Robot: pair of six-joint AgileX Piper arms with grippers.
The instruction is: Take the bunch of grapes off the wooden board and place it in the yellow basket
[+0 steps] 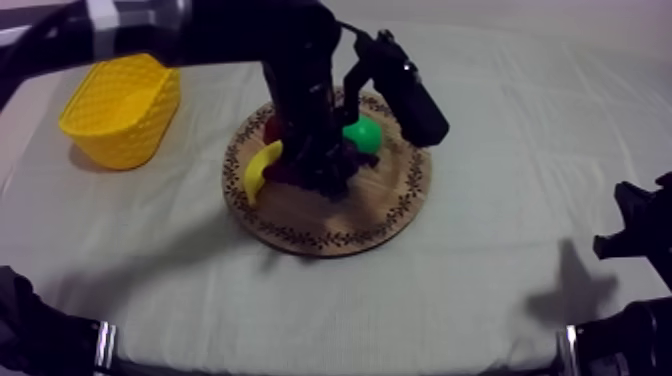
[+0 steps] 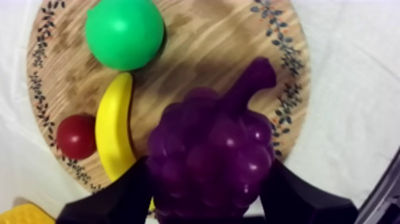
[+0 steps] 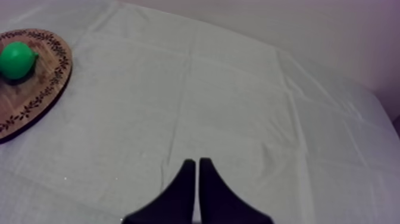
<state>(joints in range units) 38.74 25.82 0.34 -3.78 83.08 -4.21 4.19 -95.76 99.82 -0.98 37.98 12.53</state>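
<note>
The purple bunch of grapes (image 2: pixel 211 149) sits between my left gripper's (image 2: pixel 208 179) two black fingers, which press on both its sides; the stem points away over the round wooden board (image 2: pixel 196 53). From above, my left arm reaches down onto the board (image 1: pixel 330 225), and its gripper (image 1: pixel 322 175) hides most of the grapes. The yellow basket (image 1: pixel 120 110) stands at the far left of the table, apart from the board. My right gripper (image 3: pixel 197 164) hangs over bare cloth, fingers together in a narrow wedge, low at the right edge (image 1: pixel 630 225).
On the board lie a yellow banana (image 2: pixel 114 128), a green pear (image 2: pixel 124 33) and a small red fruit (image 2: pixel 76 136), all close beside the grapes. The basket's rim (image 2: pixel 21 213) shows just past the board's edge. Bare cloth stretches between the board and my right gripper.
</note>
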